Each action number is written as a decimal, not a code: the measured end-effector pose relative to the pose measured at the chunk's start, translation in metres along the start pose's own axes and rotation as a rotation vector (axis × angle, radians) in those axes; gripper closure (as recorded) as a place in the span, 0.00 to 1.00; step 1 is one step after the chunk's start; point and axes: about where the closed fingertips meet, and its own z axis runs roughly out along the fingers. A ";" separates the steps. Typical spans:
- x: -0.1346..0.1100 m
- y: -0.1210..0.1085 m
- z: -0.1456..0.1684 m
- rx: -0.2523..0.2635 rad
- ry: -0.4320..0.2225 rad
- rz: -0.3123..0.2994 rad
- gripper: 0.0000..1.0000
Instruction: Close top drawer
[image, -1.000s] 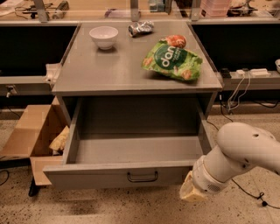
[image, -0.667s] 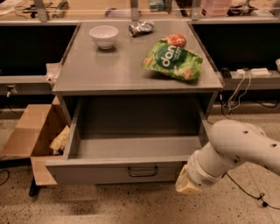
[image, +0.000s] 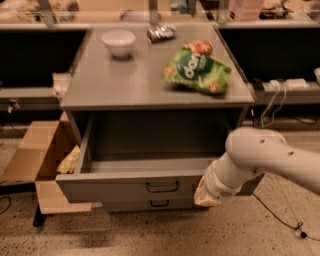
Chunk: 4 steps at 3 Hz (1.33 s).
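Note:
The top drawer is a wide grey metal drawer, pulled partly out of the grey cabinet. Its bare inside shows, and a small dark bail handle sits at the centre of its front. My gripper is at the right end of the drawer front, low and against it, at the end of my white arm, which comes in from the right. A shorter drawer front with a like handle shows just below.
On the cabinet top are a white bowl, a green snack bag and a crumpled silver packet. An open cardboard box stands on the floor to the left. Cables hang at the right.
The top drawer has slid part of the way into the cabinet, so less of its inside shows. My arm and gripper have moved left and forward with the drawer front.

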 end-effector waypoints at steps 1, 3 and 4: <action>0.000 0.002 -0.001 0.000 0.000 0.000 1.00; -0.025 -0.060 -0.010 0.101 0.012 -0.095 1.00; -0.023 -0.074 -0.022 0.158 0.005 -0.134 1.00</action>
